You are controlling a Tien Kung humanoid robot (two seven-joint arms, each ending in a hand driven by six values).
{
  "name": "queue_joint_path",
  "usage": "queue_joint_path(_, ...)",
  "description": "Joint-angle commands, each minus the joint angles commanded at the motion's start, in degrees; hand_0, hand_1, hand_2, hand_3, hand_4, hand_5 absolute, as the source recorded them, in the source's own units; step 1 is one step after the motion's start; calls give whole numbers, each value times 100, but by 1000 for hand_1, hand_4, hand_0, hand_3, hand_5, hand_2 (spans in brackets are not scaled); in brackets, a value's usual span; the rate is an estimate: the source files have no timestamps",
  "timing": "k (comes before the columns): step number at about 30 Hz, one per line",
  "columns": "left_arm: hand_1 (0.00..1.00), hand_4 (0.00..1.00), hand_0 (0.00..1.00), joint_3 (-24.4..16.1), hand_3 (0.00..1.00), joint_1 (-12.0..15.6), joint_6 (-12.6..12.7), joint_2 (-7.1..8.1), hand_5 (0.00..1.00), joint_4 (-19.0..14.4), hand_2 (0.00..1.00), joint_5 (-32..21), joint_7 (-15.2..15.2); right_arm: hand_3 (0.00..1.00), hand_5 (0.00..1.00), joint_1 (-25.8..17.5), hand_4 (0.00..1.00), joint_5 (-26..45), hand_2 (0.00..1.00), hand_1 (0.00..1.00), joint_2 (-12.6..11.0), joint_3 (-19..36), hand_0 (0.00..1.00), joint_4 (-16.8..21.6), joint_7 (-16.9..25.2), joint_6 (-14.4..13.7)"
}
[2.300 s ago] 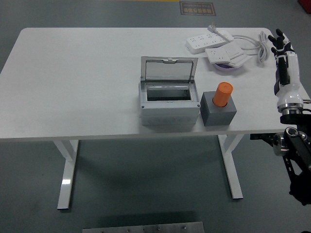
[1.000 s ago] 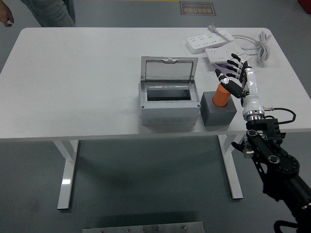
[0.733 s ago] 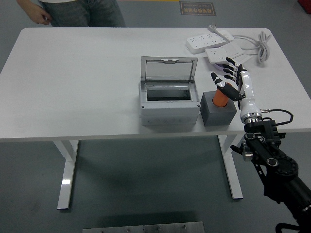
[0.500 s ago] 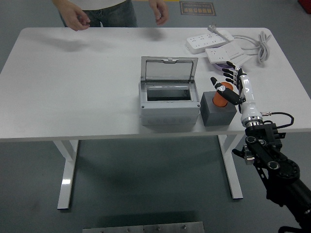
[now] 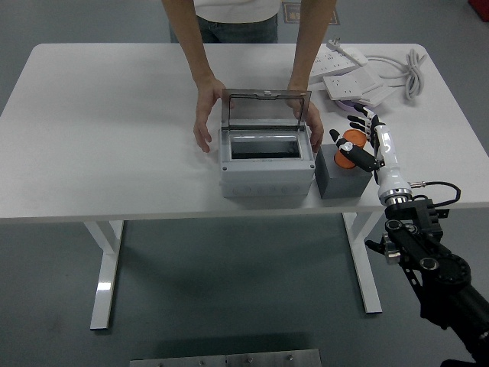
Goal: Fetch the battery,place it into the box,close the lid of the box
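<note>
The right hand reaches in from 4 o'clock, its fingers curled around the orange battery, which stands upright in the grey holder block near the table's front edge. At 9 o'clock of the block, just beside it, sits the grey box, its clear lid raised upright at the back. A person stands at 12 o'clock with 2 hands on the box: one hand at its left side, the other hand at its right side. Power strips and a coiled cable lie at 1 o'clock.
</note>
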Motion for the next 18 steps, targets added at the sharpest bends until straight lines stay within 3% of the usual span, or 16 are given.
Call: queue_joint_path(18,896,837,842,-71,775,-61,-33,-16,483,-4,821,121,37,856,350,76,882,139,825,797,-13,-390,739,-180,-4,-112)
